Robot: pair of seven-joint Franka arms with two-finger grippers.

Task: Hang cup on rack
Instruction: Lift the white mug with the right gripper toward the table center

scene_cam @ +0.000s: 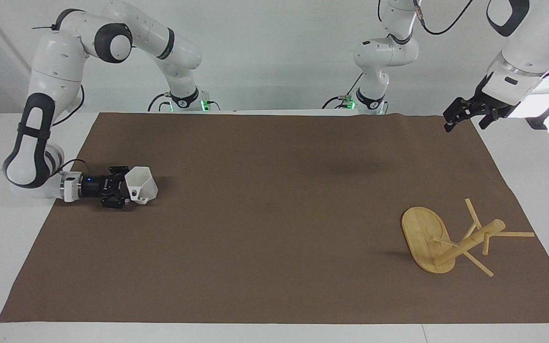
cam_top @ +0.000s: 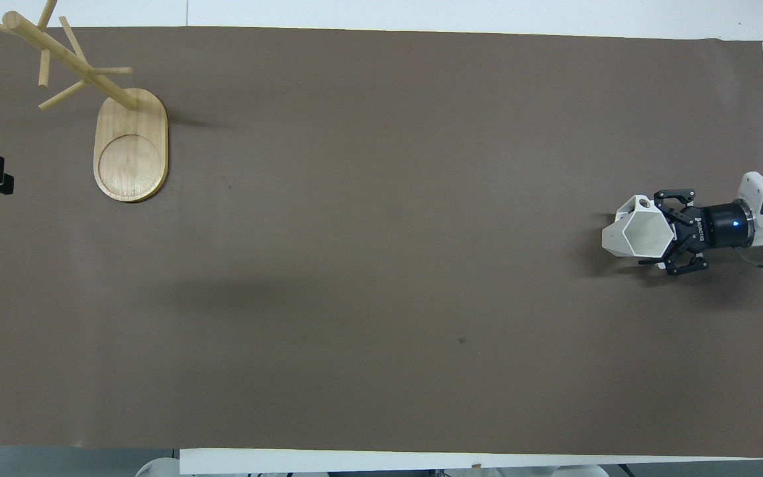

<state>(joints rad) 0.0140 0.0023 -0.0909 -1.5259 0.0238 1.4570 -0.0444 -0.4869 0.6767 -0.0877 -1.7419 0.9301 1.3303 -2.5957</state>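
Both arms were glossy white, built of rounded segments with dark grey bands and oval grey patches at the joints. Small dark screw holes dotted the shells. Thin black cables ran along the upper links and down to the bases, where green lights glowed. The right claw (scene_cam: 127, 191) was black linkwork on a black cylinder with a small blue light and a white wrist; the left claw (scene_cam: 465, 116) was black too.
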